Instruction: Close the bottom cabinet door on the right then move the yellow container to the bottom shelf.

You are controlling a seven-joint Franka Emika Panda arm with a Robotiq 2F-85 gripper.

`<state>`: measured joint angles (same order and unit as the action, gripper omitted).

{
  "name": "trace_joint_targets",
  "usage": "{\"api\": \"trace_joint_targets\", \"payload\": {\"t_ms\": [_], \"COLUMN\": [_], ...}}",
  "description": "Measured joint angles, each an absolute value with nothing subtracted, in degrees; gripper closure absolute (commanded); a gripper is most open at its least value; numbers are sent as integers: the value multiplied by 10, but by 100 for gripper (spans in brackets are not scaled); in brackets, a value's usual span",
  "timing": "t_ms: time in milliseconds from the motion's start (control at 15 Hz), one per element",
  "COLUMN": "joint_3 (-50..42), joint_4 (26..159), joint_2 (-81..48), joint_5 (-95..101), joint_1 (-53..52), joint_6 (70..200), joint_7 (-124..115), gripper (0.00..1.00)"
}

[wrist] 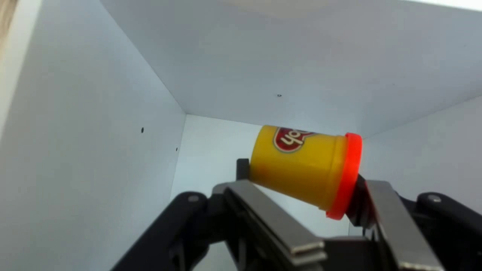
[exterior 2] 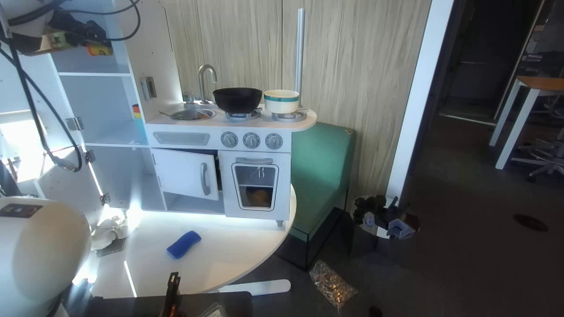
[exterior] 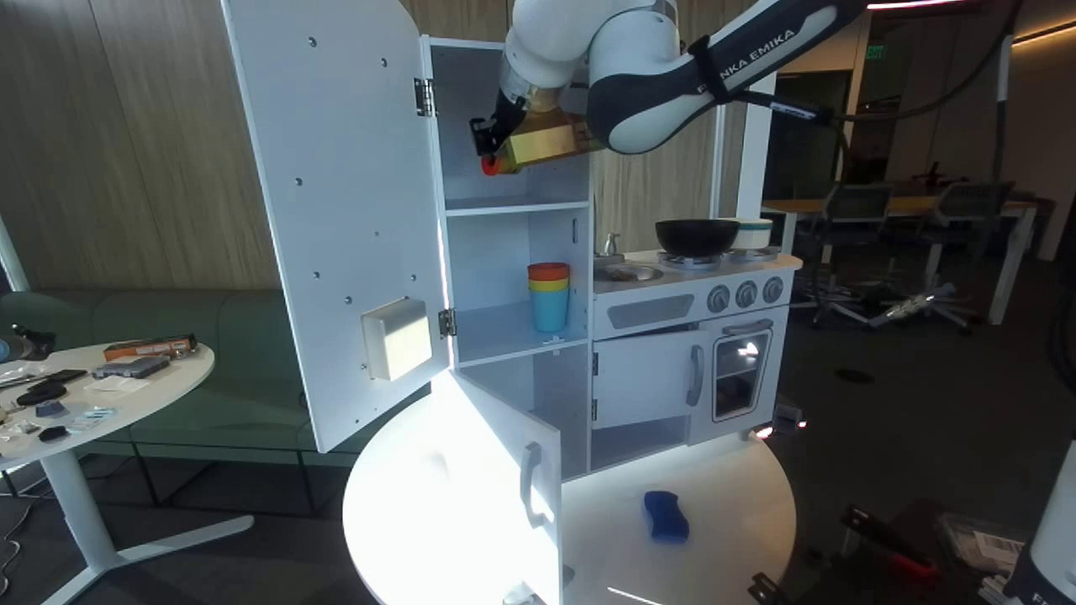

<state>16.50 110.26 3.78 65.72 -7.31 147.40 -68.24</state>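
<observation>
The yellow container (wrist: 293,165) lies sideways between the fingers of my gripper (wrist: 303,184), its base against one finger and its red lid against the other. It also shows in both exterior views (exterior: 508,160) (exterior 2: 98,49). My gripper holds it in the top compartment of the tall white cupboard, above the higher board (exterior: 496,206). The bottom shelf (exterior: 496,332) lies further down and also shows in an exterior view (exterior 2: 115,138). The small white cabinet door under the sink (exterior: 643,378) is ajar in both exterior views (exterior 2: 180,172). The cupboard's lower door (exterior: 504,470) stands wide open.
A cup stack (exterior: 550,304) stands at the right of the middle shelf. The tall upper door (exterior: 336,193) is swung open to the left. A black pan (exterior 2: 238,100) and a white pot (exterior 2: 282,102) stand on the stove. A blue sponge (exterior: 667,515) lies on the round table.
</observation>
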Motion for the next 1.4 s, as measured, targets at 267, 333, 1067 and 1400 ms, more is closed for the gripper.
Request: {"api": "trace_joint_targets", "payload": {"t_ms": [267, 333, 1067, 1400], "joint_3": [159, 159, 164, 183], "joint_4": [1158, 1172, 1354, 1452], "joint_2": [115, 137, 315, 328], "joint_5": [564, 540, 294, 279], "joint_1": [-92, -98, -119, -78], "joint_6": [1450, 1441, 1390, 1476], "joint_7": [-572, -545, -405, -415], "gripper": [68, 68, 68, 68]}}
